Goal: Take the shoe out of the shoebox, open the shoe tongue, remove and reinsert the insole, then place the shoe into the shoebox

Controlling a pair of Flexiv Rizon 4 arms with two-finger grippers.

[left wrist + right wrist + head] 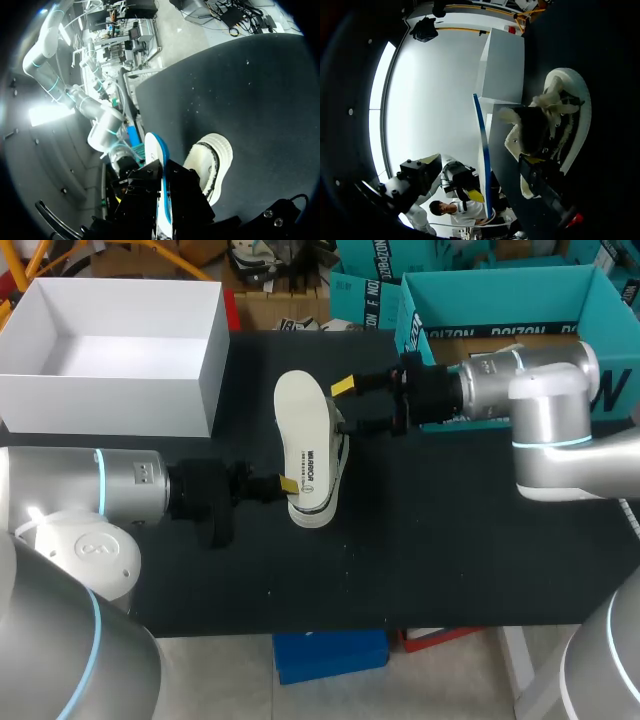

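The white insole [304,440] hangs over the table with its near end pinched in my left gripper [288,485], which is shut on it. In the left wrist view the insole [159,150] shows edge-on, blue underneath, between the dark fingers. The white shoe [338,455] lies on the black table under and beside the insole, its opening and tongue [540,117] facing my right gripper. My right gripper [345,408] comes in from the right and is open. One yellow tip stands just short of the insole's right edge and the other by the shoe [570,115]. It holds nothing.
The open white shoebox [205,370] stands at the back left of the black table [450,550]. A teal box [500,300] sits at the back right behind my right arm. The table's near half has bare room.
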